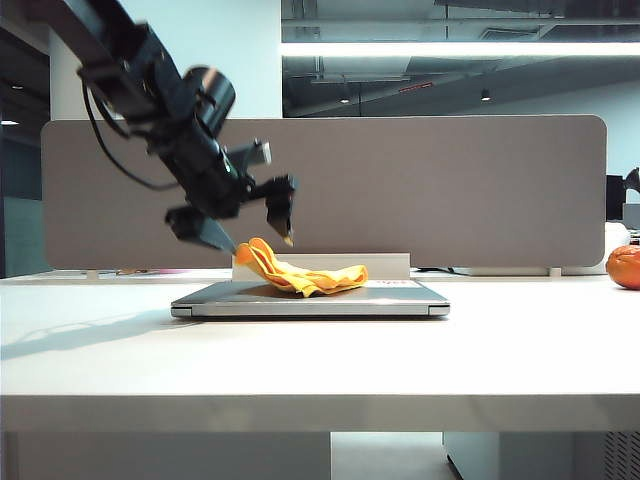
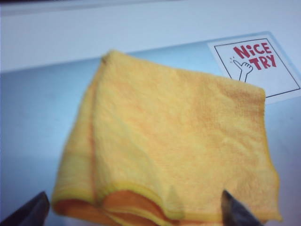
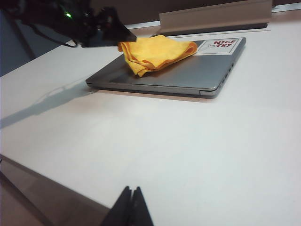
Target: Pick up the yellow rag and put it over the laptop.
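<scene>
Yellow rag (image 1: 308, 277) lies folded on closed laptop (image 1: 310, 300), hiding part of the lid; left tool (image 1: 252, 228) spread wide, empty, just off rag's edge; right tool (image 3: 130, 207) pinched together, mostly cut off.

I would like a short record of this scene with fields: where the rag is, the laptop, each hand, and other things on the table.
yellow rag: lies folded on the closed laptop, covering only part of the lid
laptop: closed, flat on the white table
sticker: white, reads NICE TRY, on the lid beside the rag
left hand: open, at the rag's left end, nothing held
right hand: shut, low over the table's near side, away from the laptop
orange fruit: at the table's far right
</scene>
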Motion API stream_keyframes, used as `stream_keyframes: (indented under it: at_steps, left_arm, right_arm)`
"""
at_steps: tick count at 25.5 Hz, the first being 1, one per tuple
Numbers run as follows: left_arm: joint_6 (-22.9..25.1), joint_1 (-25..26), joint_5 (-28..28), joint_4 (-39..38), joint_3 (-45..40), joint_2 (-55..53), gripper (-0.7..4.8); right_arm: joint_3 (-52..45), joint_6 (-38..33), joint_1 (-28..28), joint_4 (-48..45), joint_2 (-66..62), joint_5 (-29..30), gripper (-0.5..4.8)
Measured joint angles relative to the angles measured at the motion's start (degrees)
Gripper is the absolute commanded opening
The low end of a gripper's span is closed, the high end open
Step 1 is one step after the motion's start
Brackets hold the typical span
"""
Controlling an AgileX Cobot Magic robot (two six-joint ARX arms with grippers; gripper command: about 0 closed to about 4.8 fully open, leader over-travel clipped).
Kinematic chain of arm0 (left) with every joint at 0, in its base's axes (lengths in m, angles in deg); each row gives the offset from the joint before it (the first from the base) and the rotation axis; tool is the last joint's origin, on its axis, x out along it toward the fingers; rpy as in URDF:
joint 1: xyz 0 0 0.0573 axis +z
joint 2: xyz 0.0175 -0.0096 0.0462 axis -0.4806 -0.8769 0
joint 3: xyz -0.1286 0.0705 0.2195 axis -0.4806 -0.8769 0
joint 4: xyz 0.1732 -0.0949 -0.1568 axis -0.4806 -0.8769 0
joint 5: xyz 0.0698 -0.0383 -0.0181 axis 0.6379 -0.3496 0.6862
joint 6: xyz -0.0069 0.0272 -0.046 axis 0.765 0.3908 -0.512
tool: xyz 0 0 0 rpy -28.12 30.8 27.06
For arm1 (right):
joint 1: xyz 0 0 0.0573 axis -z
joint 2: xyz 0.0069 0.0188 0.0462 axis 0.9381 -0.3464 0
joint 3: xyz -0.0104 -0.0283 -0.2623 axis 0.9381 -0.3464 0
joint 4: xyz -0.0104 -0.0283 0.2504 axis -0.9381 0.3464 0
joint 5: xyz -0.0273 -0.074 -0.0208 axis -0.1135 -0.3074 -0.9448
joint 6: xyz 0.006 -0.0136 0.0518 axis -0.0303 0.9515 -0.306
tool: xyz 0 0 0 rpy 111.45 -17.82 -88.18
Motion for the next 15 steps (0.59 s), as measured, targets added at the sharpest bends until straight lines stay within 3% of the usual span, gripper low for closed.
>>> stream_keyframes:
  at_steps: [5, 11, 15]
  left_arm:
    - [4.1, 0.0, 2.2, -3.3, 0.1, 4.2, 4.66]
    - [4.6, 0.0, 4.2, -7.1, 0.1, 9.8, 3.93]
    - [4.6, 0.2, 4.2, -6.5, 0.4, 10.9, 3.94]
  right_arm:
    - [0.0, 0.0, 0.0, 0.0, 0.0, -2.8, -0.01]
    - [0.0, 0.0, 0.0, 0.0, 0.0, -10.1, -0.01]
    - [0.0, 0.0, 0.0, 0.0, 0.0, -11.2, -0.01]
